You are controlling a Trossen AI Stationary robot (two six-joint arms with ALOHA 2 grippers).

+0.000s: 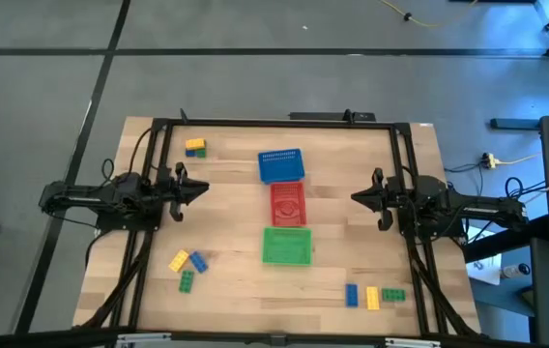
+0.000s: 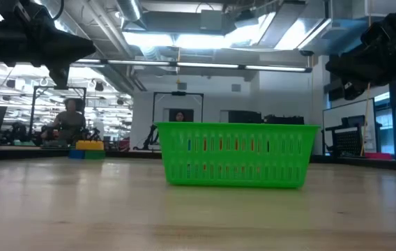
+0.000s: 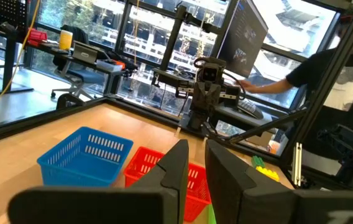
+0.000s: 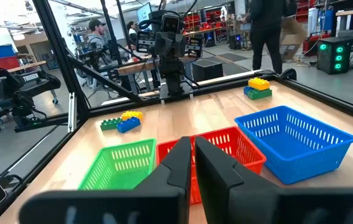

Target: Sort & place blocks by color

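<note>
Three clusters of small studded blocks lie on the wooden table. One cluster [image 1: 195, 147] is at the far left, yellow over blue and green. A second [image 1: 187, 268] is at the near left and a third [image 1: 372, 296] at the near right. My left gripper [image 1: 203, 188] hovers slightly open at the table's left side, pointing toward the baskets. My right gripper [image 1: 356, 198] hovers shut at the right side, facing it. Each holds nothing. The right wrist view shows the near-left blocks [image 4: 120, 121] and the far-left blocks [image 4: 258, 87].
A blue basket [image 1: 281, 165], a red basket [image 1: 288, 203] and a green basket [image 1: 286, 246] stand in a row down the table's middle, far to near. A black frame [image 1: 274, 123] rims the table. People stand beyond the table [image 4: 270, 31].
</note>
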